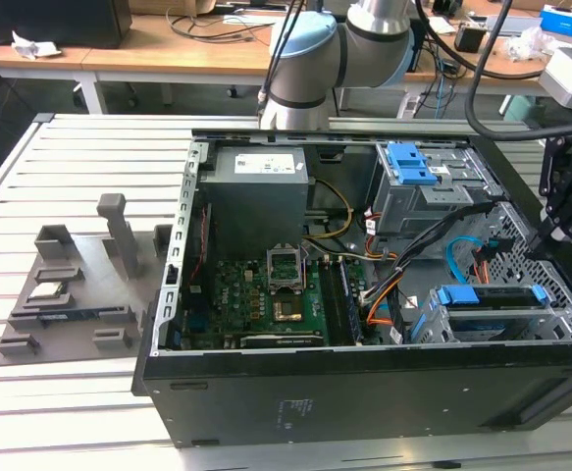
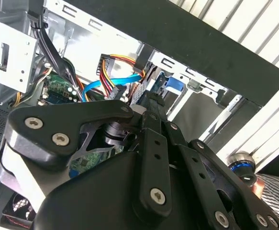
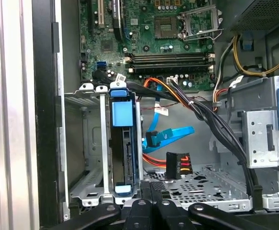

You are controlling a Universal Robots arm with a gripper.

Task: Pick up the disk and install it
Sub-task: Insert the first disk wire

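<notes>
Disk [image 3: 124, 153] sits edge-on in a slot of the grey bay [image 3: 87, 143], its blue rails and tab showing. It is just ahead of the pincer [image 3: 152, 188] and slightly to one side of its tips — whether the two touch cannot be told. In the first wrist view the pincer's fingers are drawn together with nothing between them; it grips no object.

In the exterior view the pincer [image 1: 539, 243] hangs over the drive end of the case [image 1: 364, 392], near the bay, where the disk [image 1: 459, 296] shows as a blue-capped strip. A blue cable [image 3: 170, 134] and a black plug [image 3: 177, 165] with coloured wires lie beside the disk, near the tips. Beyond them, farther from the pincer, is the motherboard [image 3: 144, 28]. Well away from the pincer — outside the case — a grey tray [image 1: 79, 294] rests on the slatted table [image 1: 70, 422].
</notes>
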